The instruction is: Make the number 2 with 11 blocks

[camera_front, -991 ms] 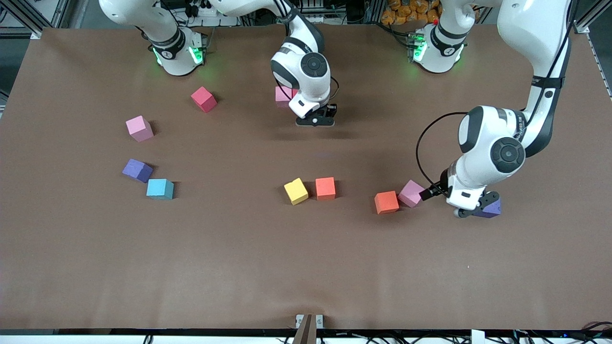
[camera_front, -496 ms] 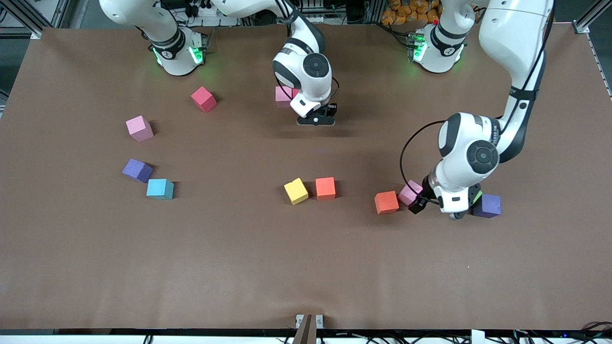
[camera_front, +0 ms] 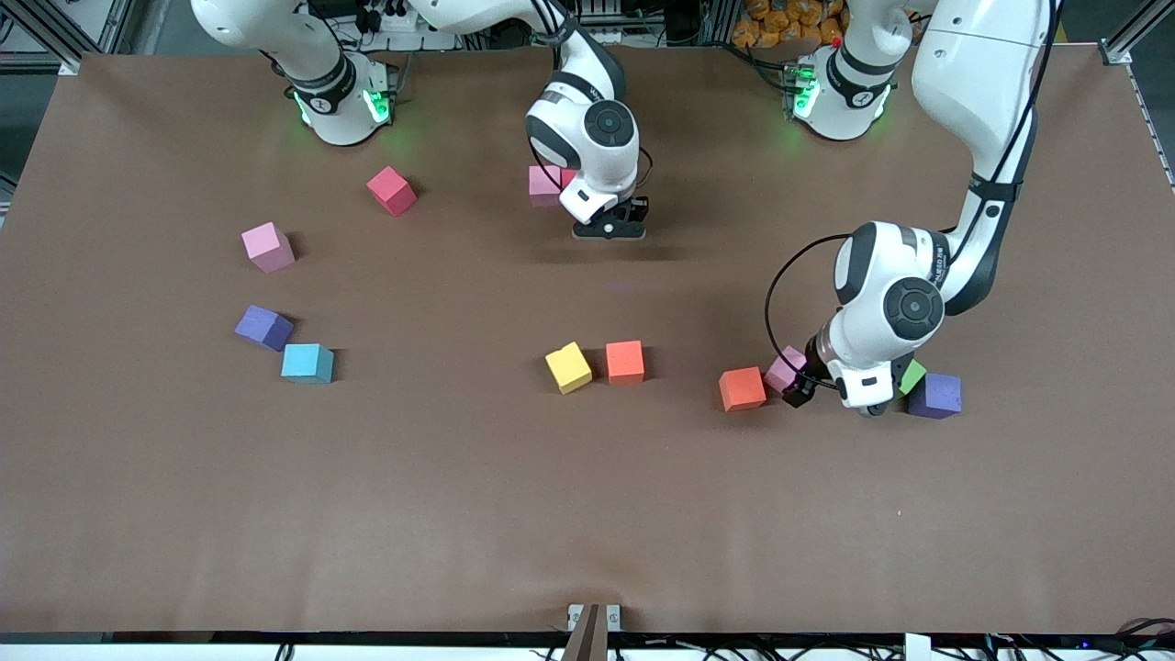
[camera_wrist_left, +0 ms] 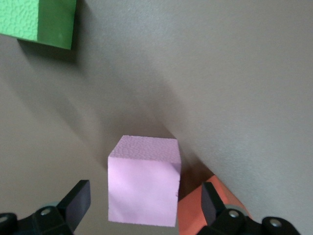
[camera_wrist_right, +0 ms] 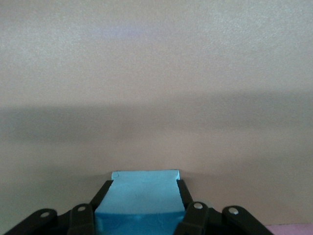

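Front view: my left claw (camera_front: 831,390) has slid off purple block (camera_front: 935,396), now spread over pink block (camera_wrist_left: 143,186) | right claw (camera_front: 609,227) clenched on light blue block (camera_wrist_right: 138,201), waiting | digit unbuilt.

The left tool (camera_wrist_left: 142,205) is held low with fingers spread wide; the right tool (camera_wrist_right: 142,208) is clamped shut.

A wide brown table (camera_front: 459,514) fills the view, edged by metal frame rails (camera_front: 55,37) and black cables (camera_front: 698,654), with a heap of orange items (camera_front: 780,23) above its top edge.
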